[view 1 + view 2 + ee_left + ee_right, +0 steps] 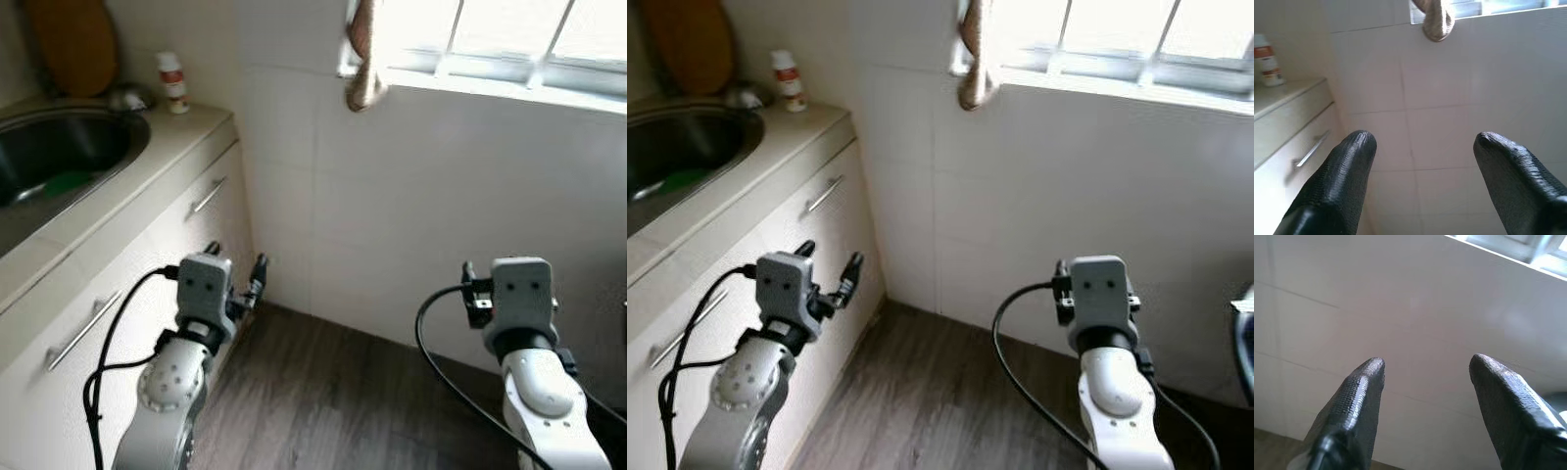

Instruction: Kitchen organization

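Note:
A steel sink (59,157) is set in the beige counter (147,171) at the left, with something green inside. A small white bottle (173,82) with a red label stands at the counter's far corner, beside a wooden board (73,44) leaning on the wall. My left gripper (238,279) is open, held in front of the cabinet drawers, nothing between its fingers (1347,161). My right gripper (1425,369) is open too, facing the white tiled wall under the window, its arm (519,304) raised at the right.
Two drawers with metal bar handles (208,196) sit under the counter. A brownish cloth (364,59) hangs down past the window's left edge. Dark wood floor (323,401) lies between the cabinet and the tiled wall. A dark object (1244,343) sits at the right edge.

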Available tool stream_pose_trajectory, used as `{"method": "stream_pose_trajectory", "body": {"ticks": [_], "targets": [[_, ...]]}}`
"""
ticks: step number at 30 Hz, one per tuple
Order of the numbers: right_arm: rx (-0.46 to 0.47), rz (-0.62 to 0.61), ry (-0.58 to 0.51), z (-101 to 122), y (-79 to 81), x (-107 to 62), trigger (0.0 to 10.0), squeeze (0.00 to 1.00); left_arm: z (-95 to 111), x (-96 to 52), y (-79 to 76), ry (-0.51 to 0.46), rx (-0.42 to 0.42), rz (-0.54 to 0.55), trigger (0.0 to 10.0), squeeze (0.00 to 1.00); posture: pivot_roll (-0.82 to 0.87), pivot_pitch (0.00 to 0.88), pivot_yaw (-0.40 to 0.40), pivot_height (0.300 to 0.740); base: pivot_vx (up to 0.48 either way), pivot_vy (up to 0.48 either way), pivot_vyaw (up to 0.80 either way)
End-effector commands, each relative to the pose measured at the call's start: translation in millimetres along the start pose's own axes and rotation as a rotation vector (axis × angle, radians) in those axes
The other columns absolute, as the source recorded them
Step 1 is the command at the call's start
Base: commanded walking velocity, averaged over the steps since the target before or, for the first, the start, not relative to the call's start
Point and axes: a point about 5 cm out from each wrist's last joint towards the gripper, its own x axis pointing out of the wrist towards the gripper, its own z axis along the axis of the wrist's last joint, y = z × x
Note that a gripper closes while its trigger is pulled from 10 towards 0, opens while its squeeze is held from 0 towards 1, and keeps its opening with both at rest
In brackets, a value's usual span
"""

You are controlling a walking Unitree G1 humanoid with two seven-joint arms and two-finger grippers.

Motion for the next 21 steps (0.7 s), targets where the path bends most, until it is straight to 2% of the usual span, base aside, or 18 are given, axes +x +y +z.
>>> {"method": "stream_pose_trajectory", "body": {"ticks": [1, 6, 9, 17, 21], "targets": [[-0.006, -0.005, -0.005, 2.3, -0.4, -0.2, 10.0, 0.00, 0.9, 0.1, -0.4, 0.002, 0.010, -0.003, 10.0, 0.00, 0.05, 0.000, -0.021, 0.740, 0.000, 0.000, 0.00], [-0.009, -0.004, -0.010, 3.0, -0.2, -0.2, 10.0, 0.00, 0.6, 0.2, -0.4, 0.003, 0.012, -0.005, 10.0, 0.00, 0.05, 0.000, -0.022, 0.740, 0.000, 0.000, 0.00], [-0.007, -0.007, -0.012, 2.8, -0.4, -0.4, 10.0, 0.00, 0.1, 0.0, -0.4, 0.004, 0.011, -0.005, 10.0, 0.00, 0.05, 0.000, -0.022, 0.740, 0.000, 0.000, -0.49], [-0.007, -0.025, -0.004, 0.8, -2.8, -0.4, 10.0, 0.00, -0.8, -0.6, -0.3, 0.007, 0.010, -0.001, 10.0, 0.00, 0.05, 0.000, -0.021, 0.740, 0.000, 0.000, 0.00], [0.021, -0.023, 0.011, -1.3, -1.9, -0.5, 10.0, 0.00, -1.4, -0.9, 0.1, 0.009, 0.010, 0.002, 10.0, 0.00, 0.05, 0.000, -0.021, 0.740, 0.000, 0.000, -0.73]]}}
